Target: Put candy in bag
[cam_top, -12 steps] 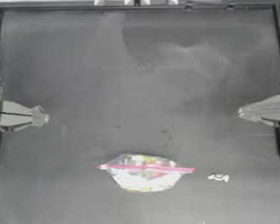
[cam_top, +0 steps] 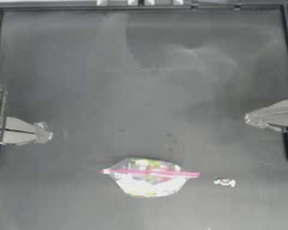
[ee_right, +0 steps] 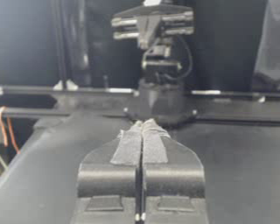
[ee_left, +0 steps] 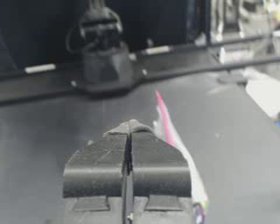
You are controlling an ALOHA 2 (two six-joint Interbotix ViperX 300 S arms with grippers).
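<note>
Bag [cam_top: 147, 178] lies flat on the tabletop [cam_top: 140, 81] near its front edge; candy [cam_top: 224, 182] lies near its right side, apart. Left hand [cam_top: 43, 132] and right hand [cam_top: 249, 118] are parked at the sides, jaws closed, empty.

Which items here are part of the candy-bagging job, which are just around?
Job:
- candy, on the table right of the bag, apart from it
- bag, pink strip across it
- left gripper, shut, parked at the left edge
- right gripper, shut, parked at the right edge

Just around:
- table
- nothing else loose in view
</note>
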